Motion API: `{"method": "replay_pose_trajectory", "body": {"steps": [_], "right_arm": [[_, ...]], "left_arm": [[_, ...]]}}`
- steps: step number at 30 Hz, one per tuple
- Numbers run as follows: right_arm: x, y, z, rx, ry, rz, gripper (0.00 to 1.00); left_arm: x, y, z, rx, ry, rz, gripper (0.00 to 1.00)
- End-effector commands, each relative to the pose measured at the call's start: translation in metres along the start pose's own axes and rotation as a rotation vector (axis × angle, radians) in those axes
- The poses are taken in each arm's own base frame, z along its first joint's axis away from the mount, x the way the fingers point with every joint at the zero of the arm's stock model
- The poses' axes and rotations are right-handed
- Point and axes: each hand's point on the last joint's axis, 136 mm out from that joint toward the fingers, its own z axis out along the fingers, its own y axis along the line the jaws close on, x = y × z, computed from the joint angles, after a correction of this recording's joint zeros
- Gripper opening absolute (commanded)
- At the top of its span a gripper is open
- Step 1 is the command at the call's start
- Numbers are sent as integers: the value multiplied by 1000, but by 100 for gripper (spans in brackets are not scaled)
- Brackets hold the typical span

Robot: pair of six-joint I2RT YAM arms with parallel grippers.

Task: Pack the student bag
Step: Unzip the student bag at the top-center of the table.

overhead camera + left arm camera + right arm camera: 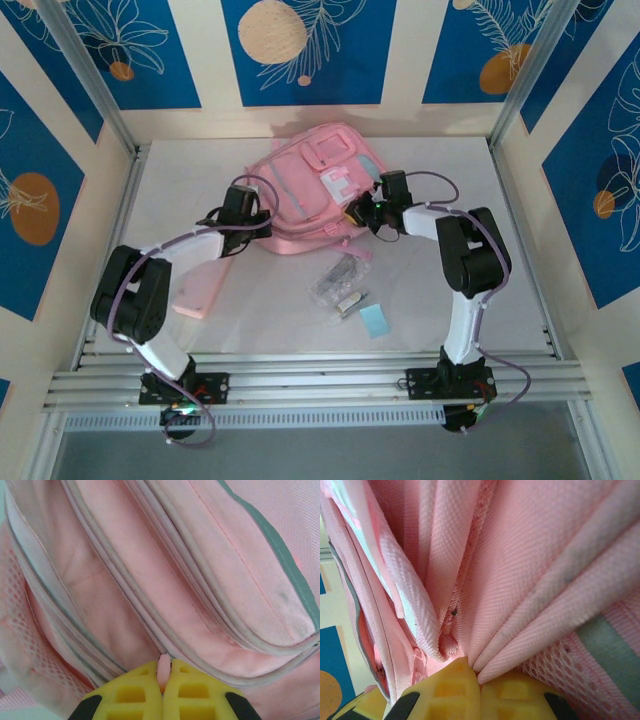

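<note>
Large soft pink fabric backpack (pixel 310 190): lies flat on the surface (pixel 450 290), front pockets with pale patches facing up, grey trim. Sits between both pincers. Left pincer (pixel 163 675) pinches a small pink tab (pixel 163 663) at its zip seam; right pincer (pixel 477 672) clamps folded fabric.

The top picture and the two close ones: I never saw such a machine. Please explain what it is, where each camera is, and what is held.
Two robot arms are bolted to a white table. The top picture looks down from behind them; each close picture comes from a wrist camera, showing that arm's yellow fingers. The left hand pinches a pink tab on the student bag; the right hand pinches a fold of its fabric. Nearer the arms lie a flat pink pouch, a clear packet and a light blue square.
</note>
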Motion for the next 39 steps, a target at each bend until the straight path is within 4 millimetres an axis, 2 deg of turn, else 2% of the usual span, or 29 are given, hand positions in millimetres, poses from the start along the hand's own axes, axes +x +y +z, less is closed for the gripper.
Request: {"method": "replay_pose_trajectory", "body": {"steps": [1,5,6,10,14,19,24,28,31,34,35,39], "right_arm": [[-38,-9,-29,50,-96,3,0],[-47,10,-35,11,-82,-28,0],[-47,18,-38,0,-78,-39,3],[-31,37,-51,-8,-41,-61,38],[-6,44,-72,-23,-2,-42,58],[36,51,-92,-61,45,-3,62],[72,63,-92,-91,105,30,63],[91,66,-76,-115,143,84,63],[90,69,-61,-139,128,108,63],[78,69,-45,-120,78,100,60],[72,69,-41,-117,50,98,54],[55,63,-32,-99,-33,91,4]], "left_arm": [[-24,23,-13,-55,-74,2,0],[-29,-23,-24,125,-48,18,0],[-30,-36,-29,161,-49,21,0],[-34,-82,-51,259,-68,59,0],[-43,-116,-64,335,-97,68,0],[-52,-141,-66,388,-129,77,0],[-52,-160,-65,428,-137,81,0],[-44,-171,-66,459,-131,80,0],[-36,-174,-67,471,-119,74,0],[-28,-175,-69,483,-106,65,0],[-25,-174,-70,488,-102,59,0],[-15,-165,-67,456,-97,53,0]]}}
